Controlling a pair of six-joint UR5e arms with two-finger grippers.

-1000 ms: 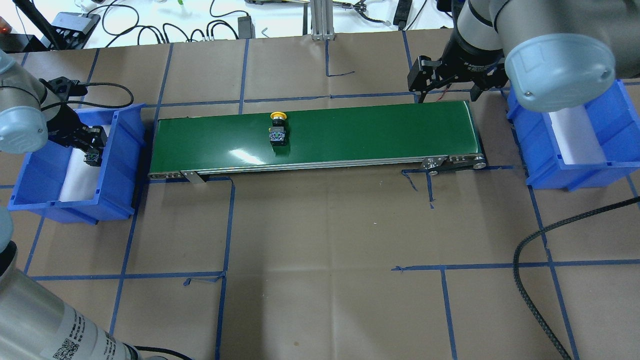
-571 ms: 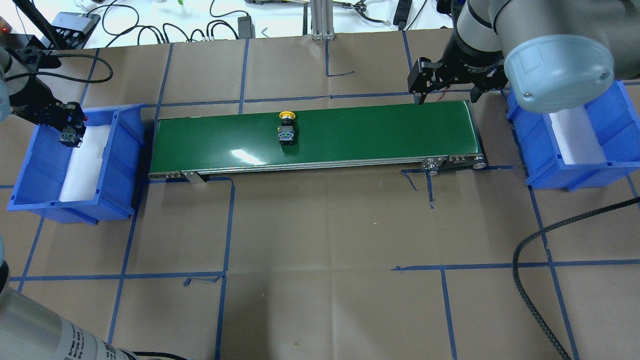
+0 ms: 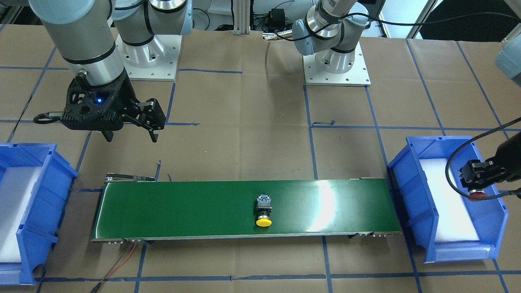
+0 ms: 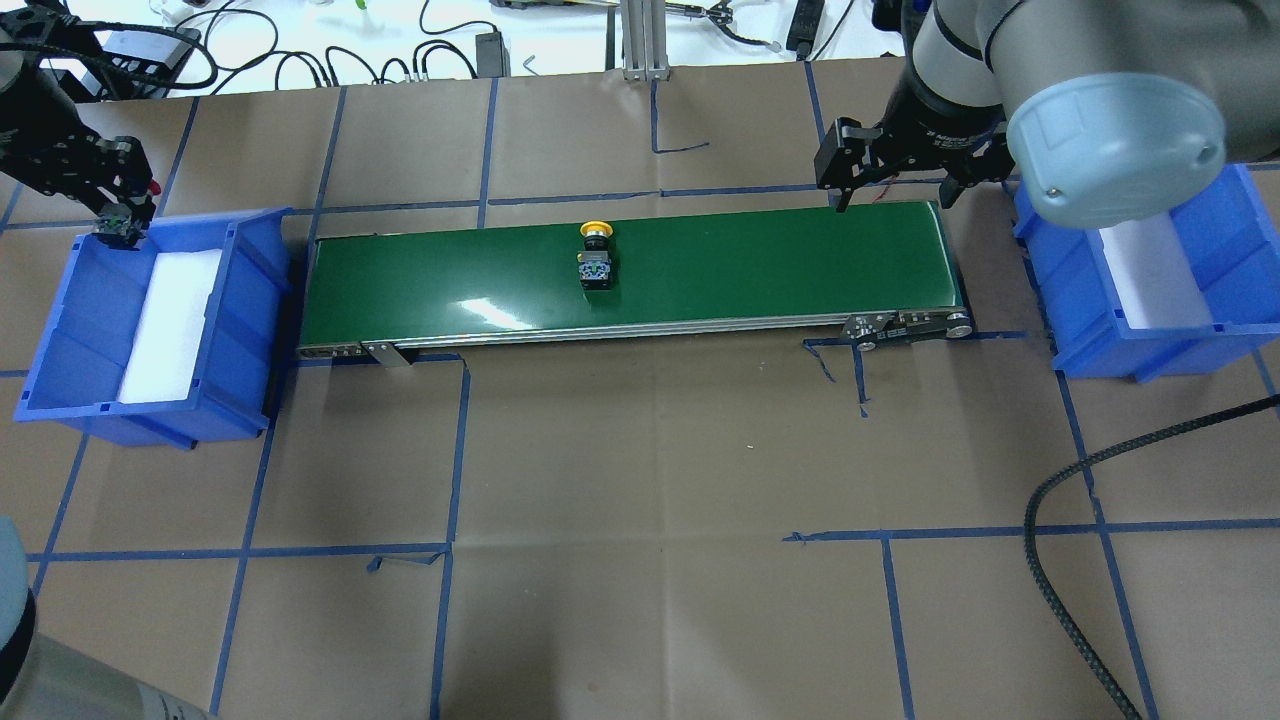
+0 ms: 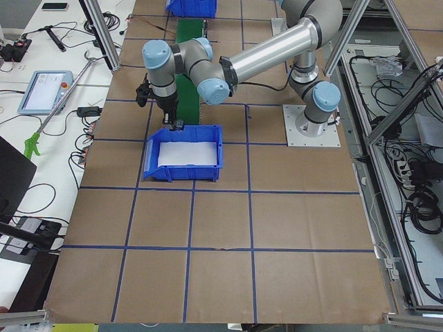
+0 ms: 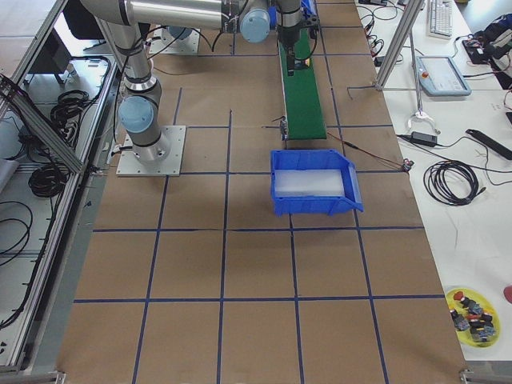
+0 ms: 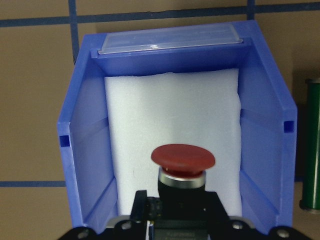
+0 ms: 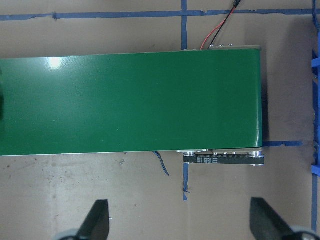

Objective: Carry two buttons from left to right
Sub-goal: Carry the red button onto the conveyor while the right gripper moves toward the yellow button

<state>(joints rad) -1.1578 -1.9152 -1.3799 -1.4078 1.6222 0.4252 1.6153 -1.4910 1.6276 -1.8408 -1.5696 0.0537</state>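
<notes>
Belt (image 4: 750, 260): 1 yellow button (image 4: 596, 260); left gripper (image 4: 121, 212) clamps 1 red button (image 7: 183, 159); right gripper (image 3: 131, 136) open.

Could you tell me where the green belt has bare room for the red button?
The belt is bare from the left bin to the yellow button, and beyond it to the right end, where the open right gripper hovers.

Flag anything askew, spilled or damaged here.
Nothing is spilled or damaged. The yellow-capped button lies tipped on its side on the green belt, with its cap pointing away from the robot. The left gripper holds the red-capped button above the blue bin.
</notes>
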